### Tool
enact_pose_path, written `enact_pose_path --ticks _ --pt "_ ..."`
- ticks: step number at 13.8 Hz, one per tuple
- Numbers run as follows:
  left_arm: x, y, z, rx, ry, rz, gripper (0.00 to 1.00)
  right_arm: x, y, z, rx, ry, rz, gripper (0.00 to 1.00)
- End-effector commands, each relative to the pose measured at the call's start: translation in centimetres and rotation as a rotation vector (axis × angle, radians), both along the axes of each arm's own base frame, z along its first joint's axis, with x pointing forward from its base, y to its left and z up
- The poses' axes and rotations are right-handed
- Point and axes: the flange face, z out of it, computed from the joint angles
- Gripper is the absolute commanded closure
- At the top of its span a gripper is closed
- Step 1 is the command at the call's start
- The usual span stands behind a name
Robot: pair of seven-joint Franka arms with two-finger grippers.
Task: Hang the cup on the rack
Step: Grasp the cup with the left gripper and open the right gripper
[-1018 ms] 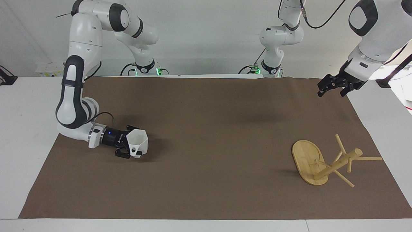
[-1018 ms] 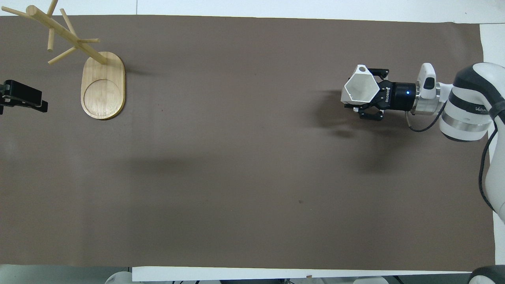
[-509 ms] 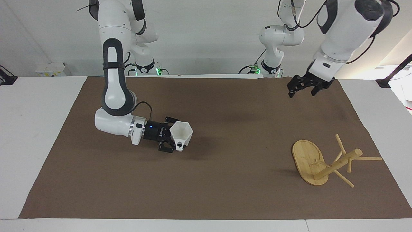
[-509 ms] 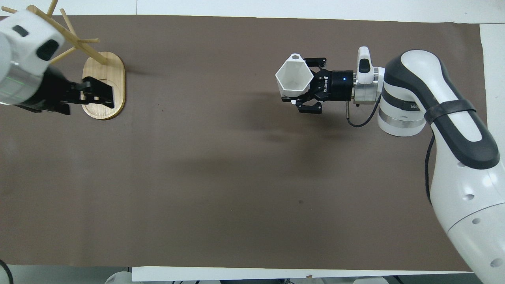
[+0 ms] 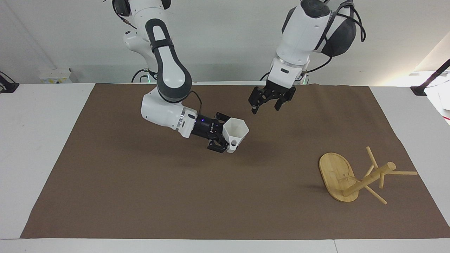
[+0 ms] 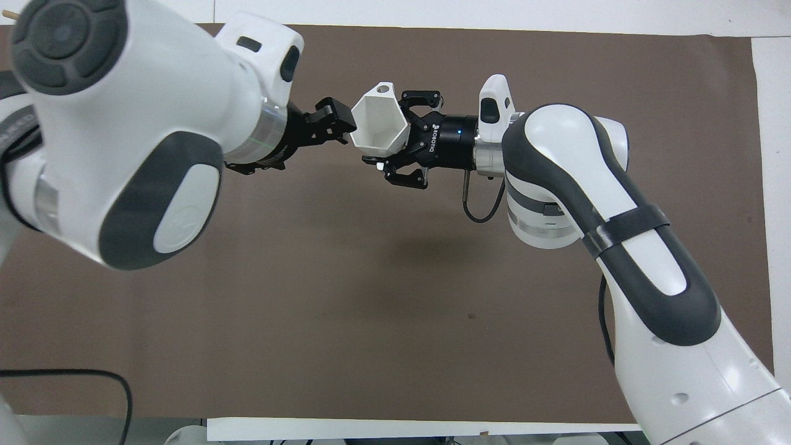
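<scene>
My right gripper (image 5: 225, 138) jaws hold the cup (image 5: 236, 132) above mid-table, rim facing my open, empty left gripper (image 5: 270, 102); the rack (image 5: 351, 177) stands toward the left arm's end.

A brown mat (image 5: 140, 196) covers the white surface (image 5: 35, 147); the rack (image 5: 339, 181) stands on it at lower right.

White cup (image 5: 236, 132) held aloft; bamboo rack (image 5: 351, 176) upright.
</scene>
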Motion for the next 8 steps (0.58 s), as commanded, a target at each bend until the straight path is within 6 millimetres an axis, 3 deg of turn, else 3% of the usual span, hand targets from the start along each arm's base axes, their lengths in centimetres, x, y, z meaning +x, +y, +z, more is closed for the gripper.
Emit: enact_pose_path --ticks 1,4,7,8 --pt "1.0 -0.9 0.1 -0.018 -0.003 0.017 0.00 -0.9 -0.2 -0.3 0.008 0.017 -0.007 0.72" --pt "1.2 -1.5 -1.0 -0.016 -0.005 0.010 0.00 -1.0 -0.1 -0.4 0.005 0.019 -0.008 0.72" --pt "1.1 -2.0 -3.4 -0.013 0.000 0.003 0.03 -0.9 -0.2 -0.5 0.001 0.018 -0.010 0.72" --pt "0.7 -2.5 -3.8 -0.009 0.006 -0.006 0.34 -1.0 -0.4 -0.7 -0.006 0.019 -0.016 0.72"
